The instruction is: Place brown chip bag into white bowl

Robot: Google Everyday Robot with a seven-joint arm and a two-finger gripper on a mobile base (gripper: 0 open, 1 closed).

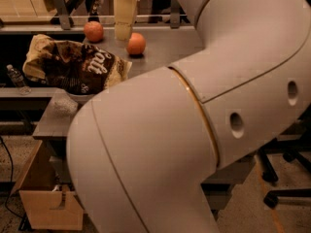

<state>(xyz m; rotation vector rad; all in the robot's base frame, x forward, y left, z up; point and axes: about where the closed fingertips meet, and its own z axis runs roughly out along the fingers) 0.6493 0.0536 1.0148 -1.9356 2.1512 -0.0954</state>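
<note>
The thick white arm [194, 130] elbows across the foreground. Its gripper [123, 32] hangs over the table beyond the brown chip bag [73, 64], and I cannot tell whether it is open or closed.

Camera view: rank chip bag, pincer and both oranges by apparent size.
1. brown chip bag, lying over the white bowl.
2. pincer, over the table, between the oranges.
3. left orange and right orange: look alike; the right sits nearer, so unranked.

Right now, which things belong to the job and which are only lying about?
For the job: chip bag, lying on the bowl; gripper, hanging over the far side of the table.
Lying about: two oranges, bottle, box on the floor.
</note>
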